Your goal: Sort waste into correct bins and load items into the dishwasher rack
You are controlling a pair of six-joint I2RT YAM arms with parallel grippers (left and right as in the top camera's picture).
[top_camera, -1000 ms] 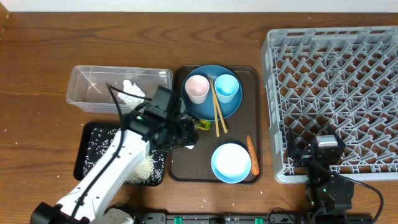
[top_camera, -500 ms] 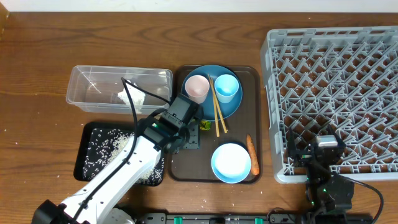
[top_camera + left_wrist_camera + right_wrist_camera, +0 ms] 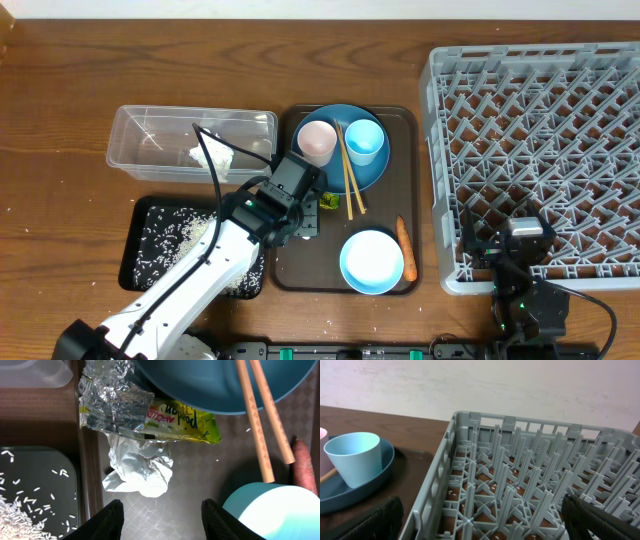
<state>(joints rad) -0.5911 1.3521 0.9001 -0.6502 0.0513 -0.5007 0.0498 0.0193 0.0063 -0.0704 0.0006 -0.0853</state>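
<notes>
Over the left edge of the brown serving tray (image 3: 398, 195), the left jaws hang about half open and grip nothing. On the left wrist camera both fingertips (image 3: 111, 519) show at the bottom of the frame, with a white tissue wad (image 3: 139, 467) lying on the tray just ahead of them, apart from either pad.

Crumpled foil (image 3: 116, 397) sits just beyond the wad, touching the green-yellow wrapper (image 3: 182, 420), which is tucked against the rim of the blue plate (image 3: 335, 170). From overhead I cannot see foil or wad; the arm covers them.

Chopsticks (image 3: 350, 178) lie across the plate, their ends out on the tray. Pink cup (image 3: 318, 142) and blue cup (image 3: 365, 142) stand upright side by side on the plate. Light-blue bowl (image 3: 372, 262) sits at the tray's near end, with the carrot piece (image 3: 405, 250) just beside it on the right.

Clear tub (image 3: 140, 130) on the wooden surface (image 3: 60, 100) holds a second white wad (image 3: 210, 155). Black tray (image 3: 140, 215), just in front of the tub, holds rice grains (image 3: 165, 240).

Right jaws are spread wide and empty at the near edge of the dishwasher rack (image 3: 540, 130), looking across its pegs.
</notes>
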